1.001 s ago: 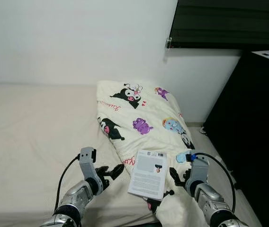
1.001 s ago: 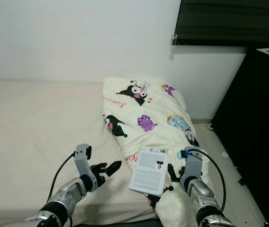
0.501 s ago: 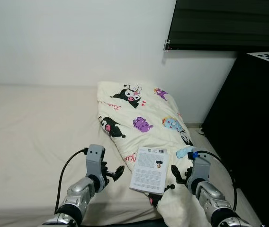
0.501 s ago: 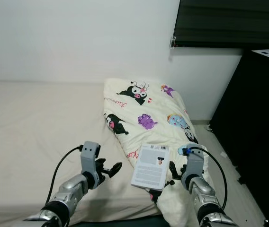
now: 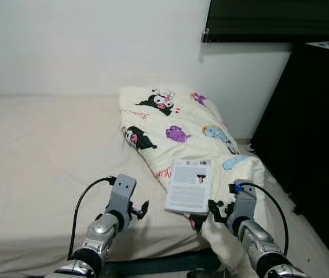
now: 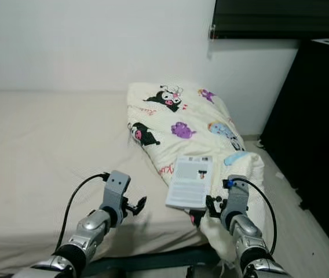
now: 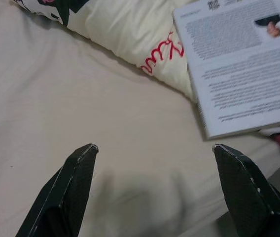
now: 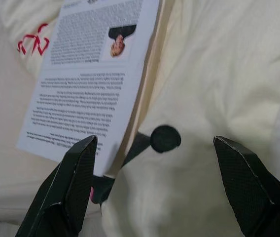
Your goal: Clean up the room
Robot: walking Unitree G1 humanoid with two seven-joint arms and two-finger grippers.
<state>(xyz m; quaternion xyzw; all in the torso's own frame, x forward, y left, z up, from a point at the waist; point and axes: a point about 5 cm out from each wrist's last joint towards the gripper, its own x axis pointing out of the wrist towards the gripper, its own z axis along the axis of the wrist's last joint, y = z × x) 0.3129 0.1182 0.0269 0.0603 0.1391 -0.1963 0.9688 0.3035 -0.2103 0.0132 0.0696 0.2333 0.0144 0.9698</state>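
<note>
Cream blanket (image 5: 182, 124) w/ black, purple, blue cartoon figs; white booklet (image 5: 189, 186), black txt; beige sheet (image 5: 43, 150).

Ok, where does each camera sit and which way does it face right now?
Head stereo pair: looks forward and down at the bed, blanket and book; both arms show, left tool, right tool.
Left wrist: looks along its open fingers at the sheet and book.
Right wrist: looks along its open fingers at the book's edge.
All views share the book.
</note>
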